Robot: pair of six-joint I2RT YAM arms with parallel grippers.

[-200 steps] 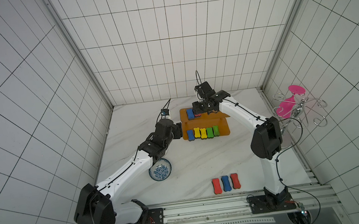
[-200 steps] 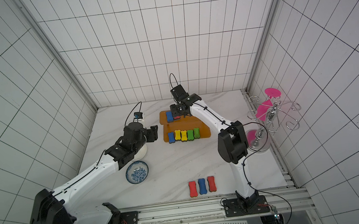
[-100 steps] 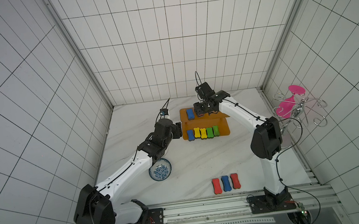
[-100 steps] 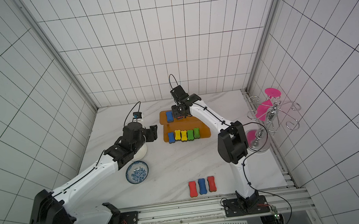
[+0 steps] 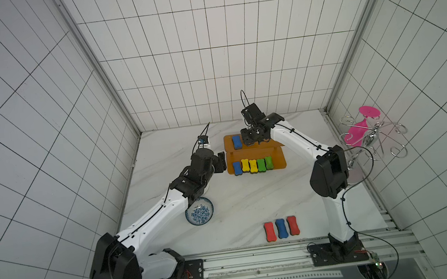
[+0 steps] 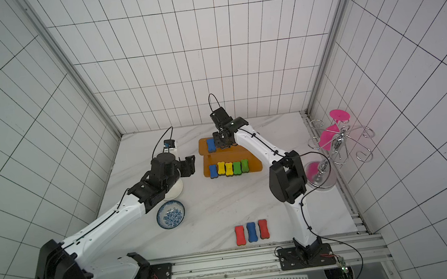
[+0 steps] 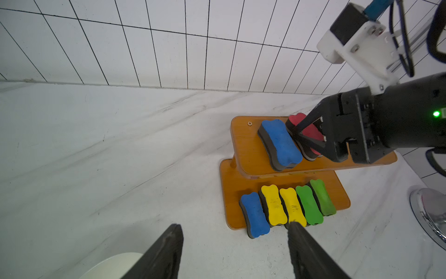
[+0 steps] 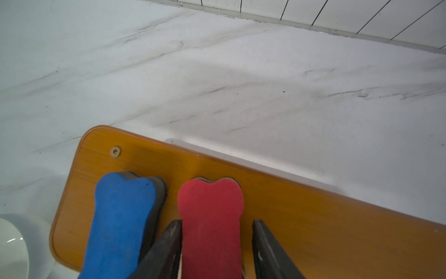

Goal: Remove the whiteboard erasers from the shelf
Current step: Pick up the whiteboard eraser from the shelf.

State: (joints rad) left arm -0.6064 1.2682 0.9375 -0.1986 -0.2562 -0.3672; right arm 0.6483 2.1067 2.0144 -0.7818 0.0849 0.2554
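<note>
Foam, so light and squishy. Three erasers (image 5: 281, 228) sit on the surface (image 5: 253, 200) up front, a row of five (image 5: 253, 166) sits low on the shelf (image 5: 279, 163), left pincer (image 7: 234, 224) spread, empty, beside it. Up top, my right pincer (image 8: 217, 223) is spread astride the red eraser (image 8: 211, 205), next to a blue one (image 8: 123, 217); I'd pinch its narrow waist.

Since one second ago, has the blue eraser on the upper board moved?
No. The blue eraser keeps its place near the end of the shelf.
</note>
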